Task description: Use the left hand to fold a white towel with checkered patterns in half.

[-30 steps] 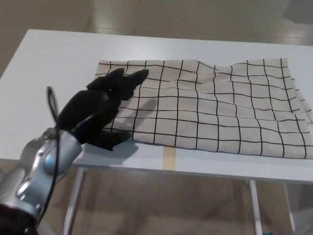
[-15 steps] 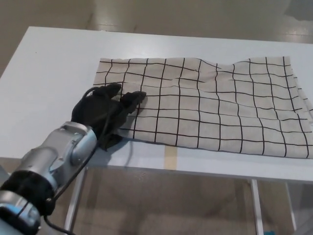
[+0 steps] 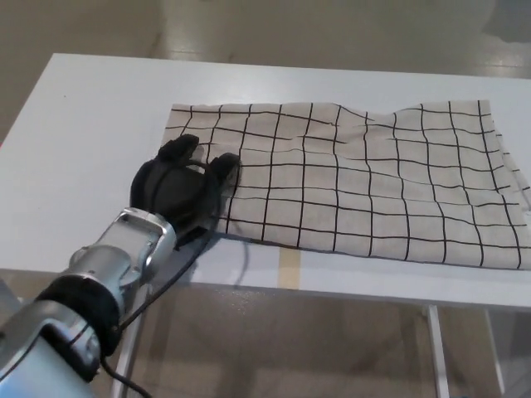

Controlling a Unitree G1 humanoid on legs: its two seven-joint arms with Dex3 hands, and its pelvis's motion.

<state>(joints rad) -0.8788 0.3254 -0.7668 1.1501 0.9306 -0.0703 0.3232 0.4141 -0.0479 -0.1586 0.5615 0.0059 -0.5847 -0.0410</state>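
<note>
A white towel with black checkered lines (image 3: 357,186) lies spread flat on the white counter (image 3: 91,133), reaching from near the middle to the right edge of the view, with slight ripples along its far edge. The robot's left hand (image 3: 178,186) rests on the towel's near left corner, its black fingers (image 3: 224,170) curled down onto the cloth, though whether they have the edge pinched cannot be told. A strip of tan tape (image 3: 288,267) sits on the counter's front edge just below the towel.

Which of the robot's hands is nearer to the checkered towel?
Left. The left hand rests on the towel at its near left corner; the right hand is not in view.
</note>
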